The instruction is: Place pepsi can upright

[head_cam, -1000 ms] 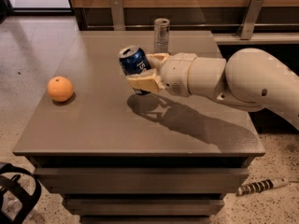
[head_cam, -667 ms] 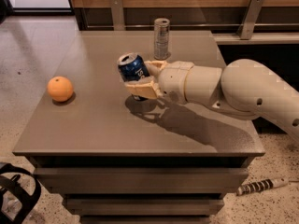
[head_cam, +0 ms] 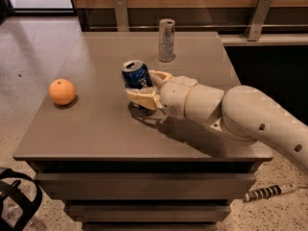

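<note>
While your cream gripper (head_cam: pixel 144 86) clasped the short dark-blue metal pepsi can (head_cam: pixel 135 73), you weren't done.
It stood nearly upright over the grey table (head_cam: pixel 96 129); setting down and release seemingly remained.

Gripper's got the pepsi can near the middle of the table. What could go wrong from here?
1. The pepsi can, clamped in the gripper, leans a little and seems to hang just above the table. Released like that, it may tip and roll.
2. The tall silver can stands close behind, so a retreat in that direction could knock it over.
The orange sits far off to the side and is unlikely to be hit.
</note>
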Tool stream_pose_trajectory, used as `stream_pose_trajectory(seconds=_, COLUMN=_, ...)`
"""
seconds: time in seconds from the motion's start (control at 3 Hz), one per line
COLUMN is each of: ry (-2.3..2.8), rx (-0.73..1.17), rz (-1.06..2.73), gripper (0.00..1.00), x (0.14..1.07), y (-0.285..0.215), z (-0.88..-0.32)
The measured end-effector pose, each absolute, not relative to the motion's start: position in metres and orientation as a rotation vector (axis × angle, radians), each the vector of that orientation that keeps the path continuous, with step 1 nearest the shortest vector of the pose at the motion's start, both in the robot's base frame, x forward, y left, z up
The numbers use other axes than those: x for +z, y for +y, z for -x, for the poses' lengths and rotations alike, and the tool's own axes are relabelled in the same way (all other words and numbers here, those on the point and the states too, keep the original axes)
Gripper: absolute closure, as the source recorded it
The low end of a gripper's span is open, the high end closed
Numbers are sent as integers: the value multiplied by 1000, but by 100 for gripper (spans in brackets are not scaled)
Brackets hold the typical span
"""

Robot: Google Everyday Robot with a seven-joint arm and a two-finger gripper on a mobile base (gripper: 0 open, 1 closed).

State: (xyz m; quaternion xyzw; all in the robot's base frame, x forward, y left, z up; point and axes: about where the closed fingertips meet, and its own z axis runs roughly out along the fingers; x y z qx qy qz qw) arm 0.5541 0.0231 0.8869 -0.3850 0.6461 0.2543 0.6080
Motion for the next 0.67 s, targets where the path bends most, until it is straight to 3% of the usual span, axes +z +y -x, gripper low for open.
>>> stream_pose_trajectory(seconds=0.67, ry=1381, rx=611, rz=786, gripper=100, x=892, y=27, z=-560)
